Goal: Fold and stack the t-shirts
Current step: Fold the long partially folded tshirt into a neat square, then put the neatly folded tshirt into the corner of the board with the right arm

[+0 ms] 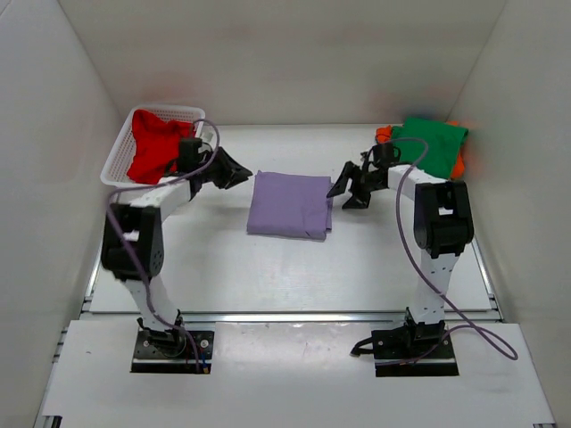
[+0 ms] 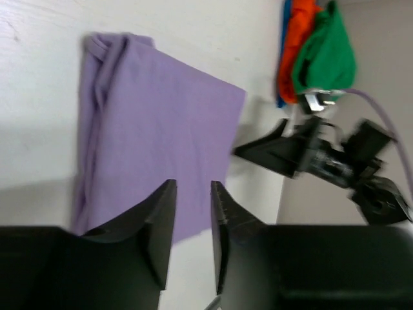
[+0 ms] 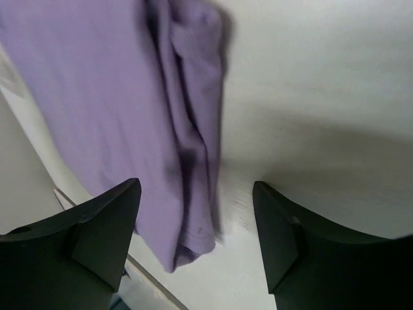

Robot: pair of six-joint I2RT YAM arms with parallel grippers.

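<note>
- Lavender t-shirt lies folded into a flat, near-square packet on the table; everything below is placed from it.
- Left gripper hovers just off the packet's left edge. Its fingers are nearly together with a narrow gap, and nothing is between them.
- Right gripper hangs just off the packet's right edge, fingers spread wide and empty.
- Folding looks finished, so the step in hand is probably lifting the packet onto the stack.
- To do that well, pinch through every layer at once. The right edge is rumpled and its layers sit slightly offset, so a shallow bite there could take only the top ply and let the fold fall open.
- A hold at both sides, lifted level, should keep the packet square.
- The stack sits far and to the right of the packet. A green t-shirt is on top, with orange and blue showing beneath.
- The right arm stands between the packet and the stack, so the carry would have to pass around it.
- Far and to the left, a red t-shirt lies crumpled in a white mesh basket, not yet folded.
</note>
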